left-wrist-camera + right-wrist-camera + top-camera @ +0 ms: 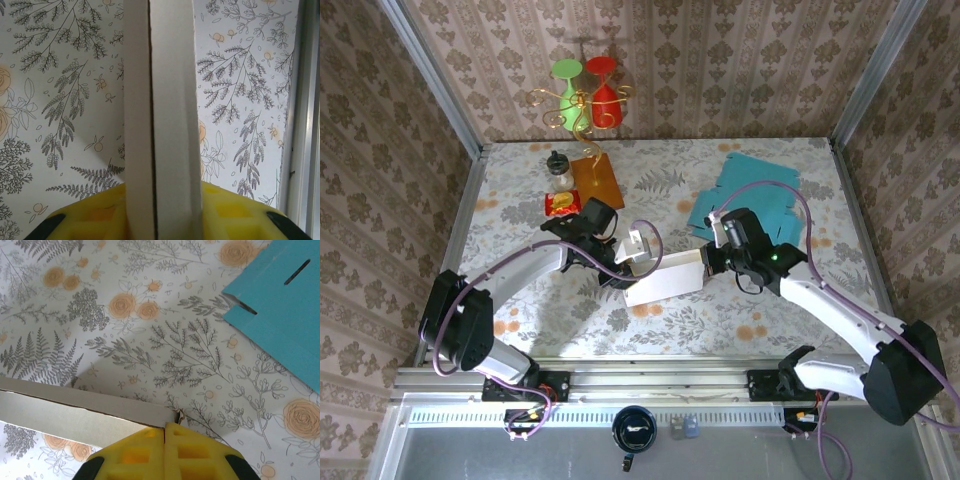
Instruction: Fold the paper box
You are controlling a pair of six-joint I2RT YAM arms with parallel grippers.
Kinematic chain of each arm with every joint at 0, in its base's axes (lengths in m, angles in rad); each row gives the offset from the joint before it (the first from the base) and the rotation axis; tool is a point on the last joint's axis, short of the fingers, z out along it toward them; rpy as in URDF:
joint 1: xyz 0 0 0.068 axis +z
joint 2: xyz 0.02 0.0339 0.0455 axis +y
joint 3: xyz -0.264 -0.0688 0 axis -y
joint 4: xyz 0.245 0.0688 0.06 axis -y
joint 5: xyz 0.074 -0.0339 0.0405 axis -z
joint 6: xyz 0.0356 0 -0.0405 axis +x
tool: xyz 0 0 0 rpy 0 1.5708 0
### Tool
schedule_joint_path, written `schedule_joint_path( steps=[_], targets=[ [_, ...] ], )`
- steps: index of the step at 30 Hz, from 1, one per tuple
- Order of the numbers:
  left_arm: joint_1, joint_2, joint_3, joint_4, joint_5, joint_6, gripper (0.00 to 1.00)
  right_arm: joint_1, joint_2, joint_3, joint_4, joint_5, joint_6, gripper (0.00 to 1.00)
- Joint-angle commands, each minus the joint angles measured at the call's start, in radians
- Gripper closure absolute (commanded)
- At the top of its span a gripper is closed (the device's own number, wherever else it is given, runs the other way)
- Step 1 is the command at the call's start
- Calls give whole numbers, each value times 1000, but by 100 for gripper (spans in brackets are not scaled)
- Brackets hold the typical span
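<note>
Two claws flank the box (665,280), held near the middle of the table (740,330), long axis running left edge to right edge: left claw (626,272) pinches its left end, right claw (706,262), pressed together, meets its right end.

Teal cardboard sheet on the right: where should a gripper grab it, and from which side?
The teal cardboard sheet lies flat on the table, so its face gives no hold. Likely best: pinch the notched edge nearest the arms, coming in low from the near side.
</note>
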Motion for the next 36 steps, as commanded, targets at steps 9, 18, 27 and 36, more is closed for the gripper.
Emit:
schedule_joint_path(
  steps=[9, 18, 27, 36],
  targets=[
    [13, -61, -24, 169, -83, -143, 45, 36, -1, 3, -34, 33, 19, 100],
    [19, -184, -141, 343, -166, -382, 43, 74, 4, 24, -39, 103, 84, 100],
    [19, -275, -200, 380, -183, -453, 42, 110, 7, 32, -44, 157, 128, 100],
    [49, -240, 26, -24, -236, -570, 53, 119, -1, 44, -60, 181, 144, 100]
  ],
)
